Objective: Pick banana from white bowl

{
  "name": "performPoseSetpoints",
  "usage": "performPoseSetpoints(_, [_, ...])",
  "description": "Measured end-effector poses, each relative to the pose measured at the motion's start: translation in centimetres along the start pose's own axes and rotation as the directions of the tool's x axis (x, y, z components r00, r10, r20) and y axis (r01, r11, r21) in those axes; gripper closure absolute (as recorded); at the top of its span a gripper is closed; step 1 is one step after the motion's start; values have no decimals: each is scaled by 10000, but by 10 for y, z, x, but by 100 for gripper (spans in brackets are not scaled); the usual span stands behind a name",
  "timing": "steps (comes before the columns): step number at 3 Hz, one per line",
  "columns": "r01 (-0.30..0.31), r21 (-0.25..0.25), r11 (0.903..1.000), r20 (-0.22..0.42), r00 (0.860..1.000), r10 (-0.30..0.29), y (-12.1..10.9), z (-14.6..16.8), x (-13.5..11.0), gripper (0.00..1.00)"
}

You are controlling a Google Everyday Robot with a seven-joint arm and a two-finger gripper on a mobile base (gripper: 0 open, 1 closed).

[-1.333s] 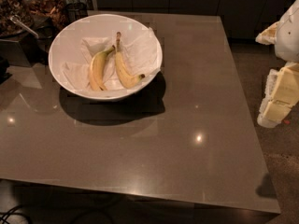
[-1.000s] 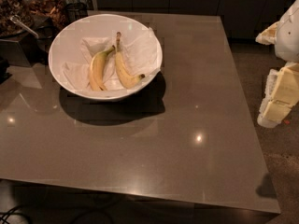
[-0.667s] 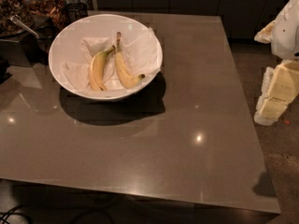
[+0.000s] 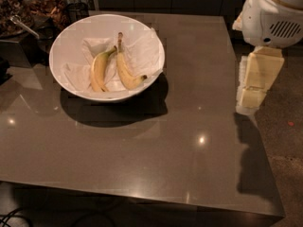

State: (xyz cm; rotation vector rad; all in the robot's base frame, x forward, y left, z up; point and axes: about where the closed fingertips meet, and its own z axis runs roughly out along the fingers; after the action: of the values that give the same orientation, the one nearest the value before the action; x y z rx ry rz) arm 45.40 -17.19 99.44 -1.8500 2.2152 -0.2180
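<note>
- Camera view: the banana (image 4: 126,71), slim, curved and yellow, lies in the white bowl (image 4: 70,38) at the table's (image 4: 165,155) 10 o'clock. Its dark stem points to 12 o'clock and its dark tip to 4 o'clock.
- A paler, plumper banana (image 4: 99,71) lies just beside it at 9 o'clock, on a paper napkin (image 4: 144,51).
- The gripper (image 4: 251,96) hangs at the table's 3 o'clock edge, well apart from the bowl; it is wide open.

Readable markings: none that I can make out on white bowl (image 4: 71,37), banana (image 4: 123,71) or worktop (image 4: 165,164). Position of pincer (image 4: 253,86): at the worktop's right edge, well apart from the white bowl; no lettering legible on it.
</note>
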Motion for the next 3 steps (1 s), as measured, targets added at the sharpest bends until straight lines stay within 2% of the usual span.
performPoseSetpoints(2, [-67, 246, 9997, 349, 9994, 59, -7, 2, -13, 0])
performPoseSetpoints(3, [-71, 42, 10000, 245, 9997, 70, -10, 14, -50, 0])
